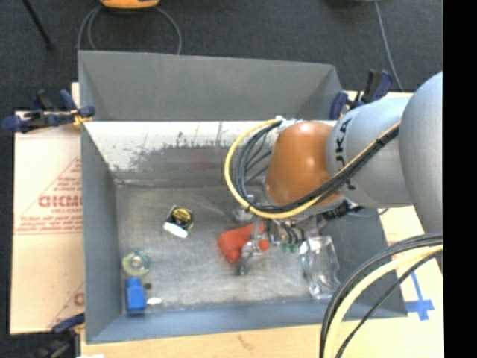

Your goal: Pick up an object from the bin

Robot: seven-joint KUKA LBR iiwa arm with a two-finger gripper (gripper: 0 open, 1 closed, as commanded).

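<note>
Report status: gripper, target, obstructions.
Gripper low, mid bin, against red lump. Grasp unconfirmed. Clear plastic piece close by, arm side.

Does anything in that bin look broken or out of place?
Nothing stands out. The bin just holds scattered loose bits, among them a red piece beside the claw, a clear plastic piece, a blue item.

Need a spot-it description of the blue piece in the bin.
Start at the lower-left floor corner of the grey bin. The blue block lies there by the left wall, just below a clear round piece. Nothing else in the bin is blue.
</note>
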